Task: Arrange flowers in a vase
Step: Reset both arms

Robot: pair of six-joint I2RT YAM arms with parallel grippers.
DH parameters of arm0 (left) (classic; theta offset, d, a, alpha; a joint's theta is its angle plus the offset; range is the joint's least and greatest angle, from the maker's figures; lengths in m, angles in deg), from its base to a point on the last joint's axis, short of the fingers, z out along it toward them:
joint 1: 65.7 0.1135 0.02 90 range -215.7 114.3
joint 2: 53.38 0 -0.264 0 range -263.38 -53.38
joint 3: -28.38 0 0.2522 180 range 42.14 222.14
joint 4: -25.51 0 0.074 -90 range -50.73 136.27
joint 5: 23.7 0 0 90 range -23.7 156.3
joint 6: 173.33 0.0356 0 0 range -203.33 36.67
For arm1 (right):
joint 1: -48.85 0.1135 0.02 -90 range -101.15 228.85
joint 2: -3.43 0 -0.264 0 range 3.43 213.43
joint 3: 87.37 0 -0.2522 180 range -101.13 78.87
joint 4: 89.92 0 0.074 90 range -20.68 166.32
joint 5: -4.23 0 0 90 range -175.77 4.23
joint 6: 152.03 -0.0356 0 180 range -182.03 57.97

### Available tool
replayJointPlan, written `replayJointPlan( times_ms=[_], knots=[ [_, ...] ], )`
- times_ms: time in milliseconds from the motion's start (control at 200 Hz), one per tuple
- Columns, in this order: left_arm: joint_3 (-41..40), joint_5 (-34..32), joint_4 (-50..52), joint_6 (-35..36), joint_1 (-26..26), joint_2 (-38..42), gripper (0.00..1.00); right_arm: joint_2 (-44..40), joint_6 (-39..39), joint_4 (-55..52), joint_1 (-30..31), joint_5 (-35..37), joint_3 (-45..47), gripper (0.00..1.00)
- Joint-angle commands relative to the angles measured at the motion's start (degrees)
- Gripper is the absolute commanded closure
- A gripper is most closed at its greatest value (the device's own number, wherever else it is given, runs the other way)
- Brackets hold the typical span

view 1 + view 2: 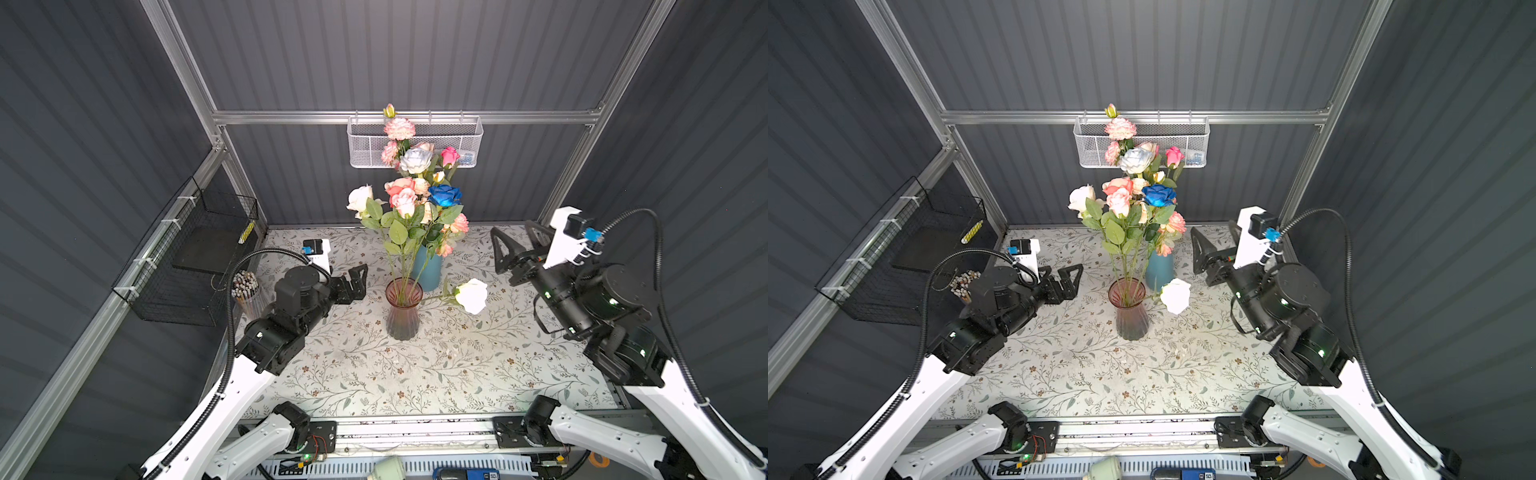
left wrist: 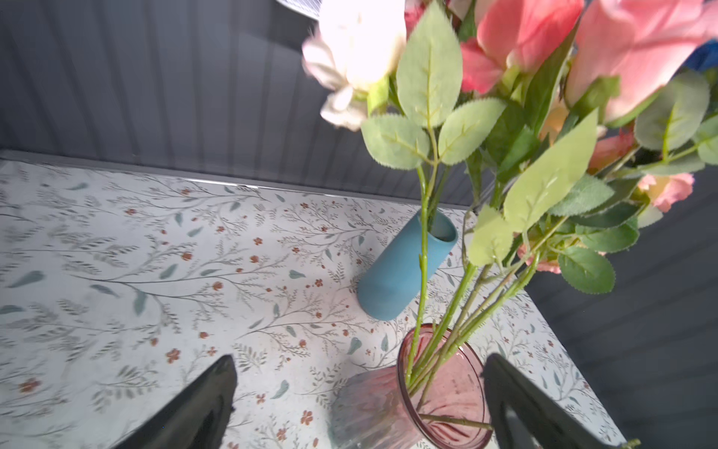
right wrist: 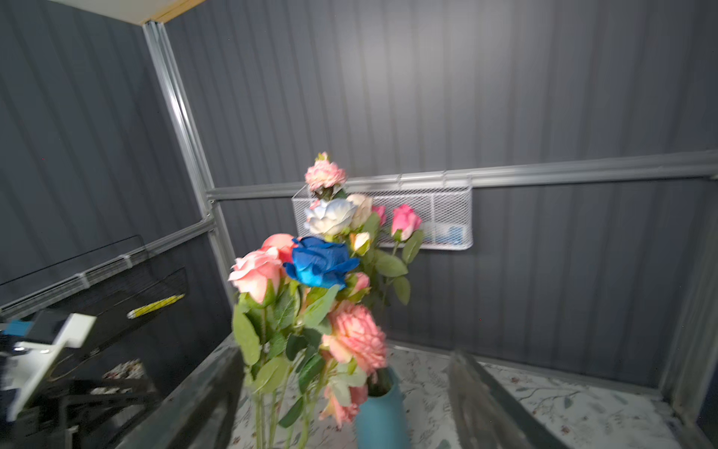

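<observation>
Nearest the lens in both top views, your mounting rail (image 1: 415,432) runs along the near edge of the table (image 1: 374,374), with both arm bases set on it. Beyond it, your left gripper (image 1: 355,282) hangs just left of the pink glass vase (image 1: 402,316), near it but apart. Its jaws stand wide and grasp nothing. The left wrist view agrees: both fingers (image 2: 202,404) are spread, with the vase mouth showing between them. Your right gripper (image 1: 514,241) is raised well to the right of the vases, released and empty. Its wrist view shows the fingers blurred and far apart.

The flowers (image 1: 409,208) are split between two upright vessels. Several green stems stand in the pink glass vase. The rest rise from the blue vase (image 1: 428,272) just behind it. The blooms of both mingle overhead, the blue rose (image 1: 444,195) among them. One white rose (image 1: 471,296) leans far out over the pink vase's rim to the right, its bloom low beside the vase. You cannot tell whether it touches the table.

A white mesh basket (image 1: 415,143) hangs on the back wall and a black wire basket (image 1: 187,257) on the left wall.
</observation>
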Motion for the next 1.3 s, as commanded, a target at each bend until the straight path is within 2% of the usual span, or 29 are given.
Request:
replayJointPlan(
  times_ms=[0, 85, 145, 240, 350, 405, 460, 525, 610, 675, 740, 790, 870, 951, 986, 1061, 1216, 1296],
  knots=[
    [4.61, -9.72, 11.41, 2.8, 0.03, 0.42, 0.01, -5.4, 4.11, 3.25, -0.32, 10.24, 4.92, 0.01],
    [4.8, -11.98, 14.87, 4.28, 0.05, 0.8, 0.0, -9.2, 5.8, 7.02, -0.4, 18.22, 11.74, 0.01],
    [3.46, -14.23, 16.31, 2.44, 0.05, 0.59, 0.0, -11.08, 8.69, 10.95, -0.41, 21.96, 17.53, 0.01],
    [-0.83, -15.88, 14.38, 0.84, 0.05, 0.86, 0.01, -10.11, 11.92, 16.02, -0.49, 30.39, 23.93, 0.01],
    [-9.69, -18.11, 2.41, 1.38, 0.05, 2.38, 0.0, -4.66, 20.52, 21.33, -1.2, 30.68, 29.97, 0.01],
    [-16.54, -17.26, -8.53, 8.56, 0.05, 3.21, 0.01, -1.29, 26.22, 24.06, -1.2, 31.36, 31.07, 0.01],
    [-22.54, -16.02, -18.18, 15.75, 0.05, 3.91, 0.0, 1.95, 27.44, 25.09, -1.32, 34.9, 30.35, 0.01],
    [-28.61, -16.76, -28.24, 20.41, 0.06, 4.71, 0.01, 3.28, 29.08, 29.01, -2.52, 35.88, 30.88, 0.01],
    [-33.7, -21.65, -38.78, 24.29, 0.14, 5.34, 0.01, 0.57, 27.75, 33.18, -5.47, 30.51, 33.79, 0.01],
    [-35.32, -22.42, -44.13, 30.8, 0.14, 3.78, 0.0, -1.95, 20.91, 28.87, -9.5, 22.86, 34.88, 0.01],
    [-35.85, -25.65, -47.17, 32.91, 0.14, 0.45, 0.0, -4.36, 13.86, 27.04, -13.61, 13.67, 36.71, 0.01],
    [-36.83, -26.81, -49.52, 33.41, 0.14, -2.12, 0.01, -5.52, 12.06, 28.03, -15.76, 7.9, 38.62, 0.01],
    [-40.74, -30.08, -59.33, 36.78, 0.41, -6.54, 0.0, -5.32, 12.69, 31.75, -16.87, 6.02, 41.3, 0.01],
    [-45.11, -32.7, -73.23, 39.25, 4.72, -14.9, 0.01, -3.21, 15.65, 33.09, -17.8, 4.34, 42.91, 0.01],
    [-45.96, -31.96, -76.01, 37.97, 7.71, -18.9, 0.01, -1.97, 16.58, 33.14, -18.26, 3.35, 43.39, 0.01],
    [-47.31, -25.76, -82.46, 31.69, 13.84, -27.24, 0.01, 0.42, 19.61, 33.64, -19.48, 0.2, 44.67, 0.01],
    [-48.35, -23.72, -97.81, 31.06, 16.78, -42.43, 0.01, 4.16, 21.85, 39.79, -24.47, -6.16, 49.37, 0.01],
    [-49.88, -18.21, -108.76, 29.37, 20.34, -49.34, 0.01, 6.97, 19.78, 41.42, -27.95, -9.26, 51.1, 0.01]
  ],
)
